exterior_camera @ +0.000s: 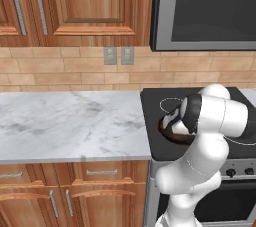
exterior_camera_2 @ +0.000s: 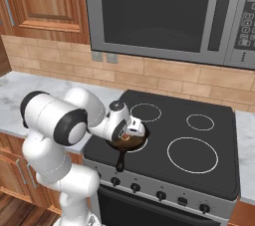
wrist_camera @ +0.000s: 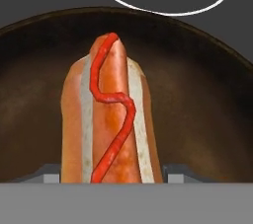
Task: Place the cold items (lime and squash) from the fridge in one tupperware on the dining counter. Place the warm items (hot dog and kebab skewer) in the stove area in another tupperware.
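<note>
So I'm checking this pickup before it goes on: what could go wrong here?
1. The hot dog lies in the pan between the fingers; whether they grip it is unclear, so it may slip on lifting.
2. The gripper sits low in the pan on the stove; a sideways move could shove it.

Ahead of me: tan brick backsplash (exterior_camera: 60, 73), wood cabinets (exterior_camera: 75, 6) above and below a marble countertop (exterior_camera: 65, 123), black stove (exterior_camera_2: 199, 145) under a microwave (exterior_camera_2: 164, 11).

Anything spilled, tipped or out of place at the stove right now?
Nothing stands out. The ketchup-striped hot dog in its bun lies inside the dark round frying pan on the black glass stovetop, gripper right over it.
</note>
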You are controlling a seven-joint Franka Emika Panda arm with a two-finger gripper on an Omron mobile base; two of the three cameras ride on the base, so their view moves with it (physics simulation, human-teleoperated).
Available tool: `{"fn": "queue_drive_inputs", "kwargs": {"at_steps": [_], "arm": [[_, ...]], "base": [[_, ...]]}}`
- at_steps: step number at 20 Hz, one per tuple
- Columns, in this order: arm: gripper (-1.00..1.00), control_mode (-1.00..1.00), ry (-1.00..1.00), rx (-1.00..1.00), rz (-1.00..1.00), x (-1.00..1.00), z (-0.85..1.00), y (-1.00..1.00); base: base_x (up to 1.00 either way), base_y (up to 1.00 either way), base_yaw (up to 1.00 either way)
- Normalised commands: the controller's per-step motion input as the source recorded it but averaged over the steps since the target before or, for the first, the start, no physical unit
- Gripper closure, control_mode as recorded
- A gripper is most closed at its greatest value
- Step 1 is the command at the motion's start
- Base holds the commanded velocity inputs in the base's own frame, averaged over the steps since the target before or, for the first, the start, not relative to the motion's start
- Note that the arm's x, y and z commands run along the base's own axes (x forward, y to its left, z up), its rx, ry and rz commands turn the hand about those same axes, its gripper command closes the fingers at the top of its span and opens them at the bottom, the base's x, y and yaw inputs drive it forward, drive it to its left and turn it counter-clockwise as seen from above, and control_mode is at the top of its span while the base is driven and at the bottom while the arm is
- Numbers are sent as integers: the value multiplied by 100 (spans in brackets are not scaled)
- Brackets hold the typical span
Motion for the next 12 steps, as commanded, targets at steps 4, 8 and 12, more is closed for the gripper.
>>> {"fn": "queue_drive_inputs", "kwargs": {"at_steps": [4, 8, 12], "arm": [[100, -100, 0, 5, -8, -8, -27, 5], [100, -100, 0, 3, -5, -36, 24, 13], [100, -100, 0, 0, 0, -51, 90, 15]], "base": [[0, 0, 0], [0, 0, 0], [0, 0, 0]]}}
